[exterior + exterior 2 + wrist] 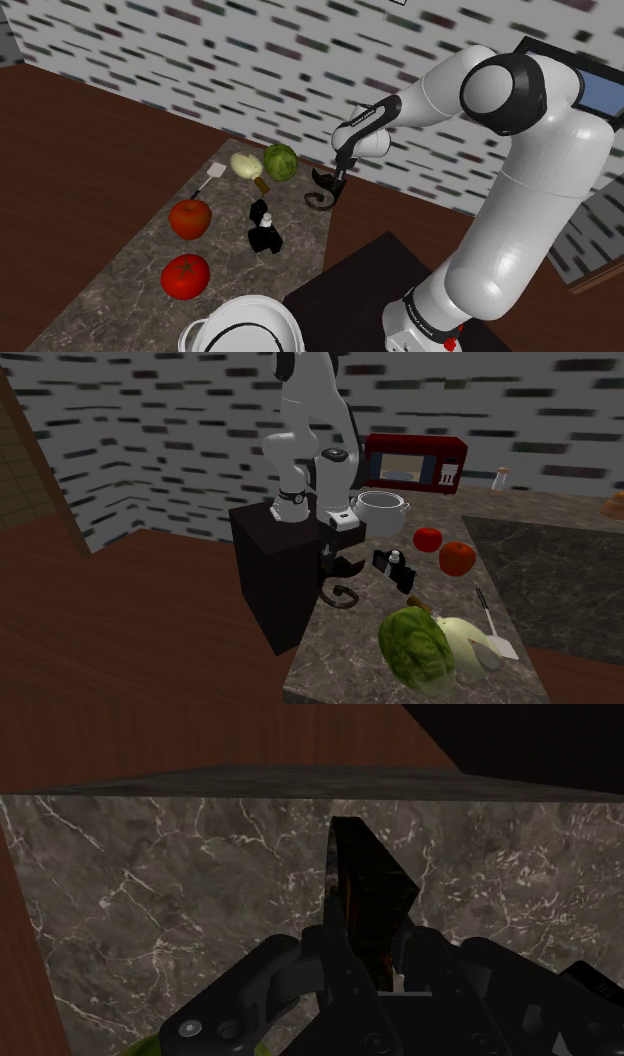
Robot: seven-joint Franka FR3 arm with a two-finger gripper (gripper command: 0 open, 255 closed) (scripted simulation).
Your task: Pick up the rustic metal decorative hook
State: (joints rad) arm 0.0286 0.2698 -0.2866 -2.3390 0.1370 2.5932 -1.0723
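Gripping the hook (365, 889) was going fine at this point. My tool (375, 956) was clamped shut on it, and in the wrist view the dark hook stuck out from between the fingers (338, 966), both pressed against it, with the grey marbled surface (150, 904) behind. In the shoulder view the hook was at the edge of the surface next to the dark stand (350, 285), with its curled end hanging under the tool. I honestly couldn't tell whether the curl was clear of the surface or just touching it.

Everything else was spread over the surface. A green cabbage (280, 161) sat just beside a pale squash (245, 165), and both were near the hook but apart from it. A white spatula (210, 179) lay past the squash. A small black bottle (264, 230) stood between the hook and a red tomato (190, 218), and a second tomato (186, 276) sat closer to the white pot (245, 325) at the shoulder view's bottom edge. In the second exterior view a red microwave (415, 462) stood behind the pot, against the speckled wall (150, 442).
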